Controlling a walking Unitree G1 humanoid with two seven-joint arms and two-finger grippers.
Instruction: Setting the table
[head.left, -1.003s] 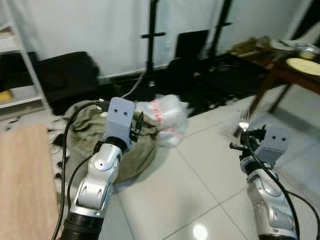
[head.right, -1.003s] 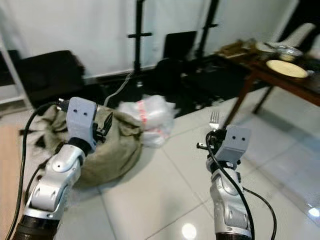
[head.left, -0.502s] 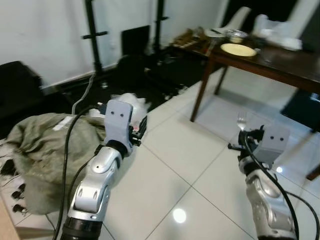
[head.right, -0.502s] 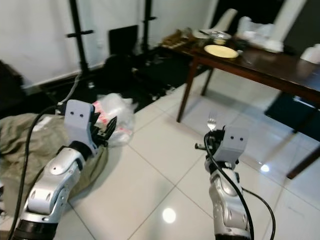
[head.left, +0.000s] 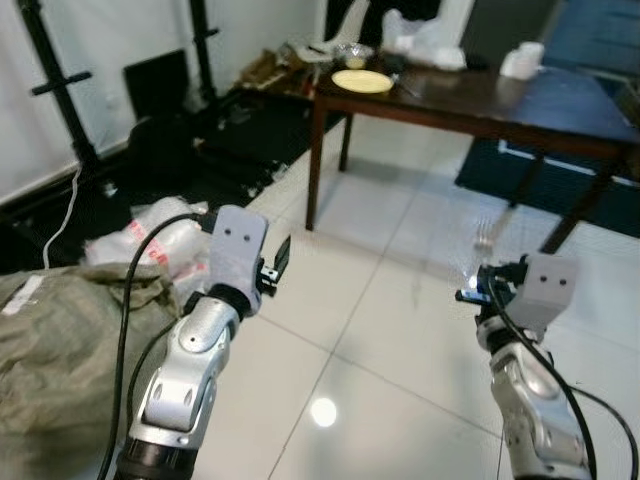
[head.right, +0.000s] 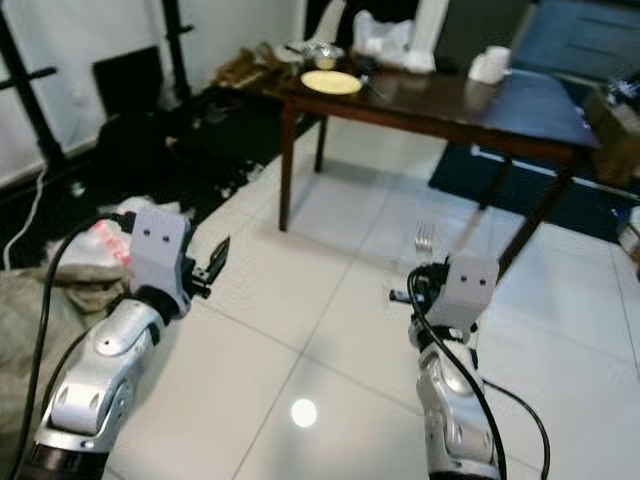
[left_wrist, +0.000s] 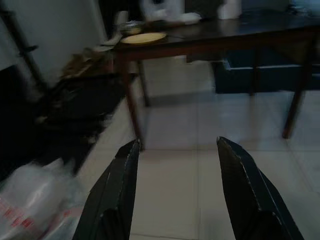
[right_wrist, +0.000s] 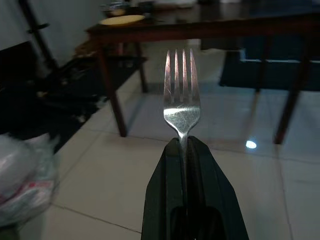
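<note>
Across the white tiled floor, a dark wooden dining table (head.right: 520, 115) now stands much fuller in the head views than it did a second ago, when only its corner showed at the right edge. The whole scene has slid sideways, so the robot has turned toward the surface rather than anything in the room moving. The right gripper (right_wrist: 183, 142) is raised in front of the body, its two black fingers closed tight on the handle of a silver fork (right_wrist: 182, 95), which stands upright with its tines pointing up, exactly as it was carried a second ago. The left gripper (left_wrist: 175, 150) is also raised, its fingers spread apart and holding nothing. On the far end of the surface lies a pale yellow plate (head.right: 331, 82), with a small bowl (head.right: 326, 56) just behind it, a white plastic bag (head.right: 385, 38) further along, and a white cup-like object (head.right: 487, 66) toward the other end. A crumpled olive cloth (head.left: 50, 360) and a clear plastic bag (head.left: 150, 240) lie on the floor at the robot's left, now pushed to the edge of view. The fork is well apart from the table, so the place setting is not yet laid; the robot probably needs to walk closer before the fork can go down beside the plate.
</note>
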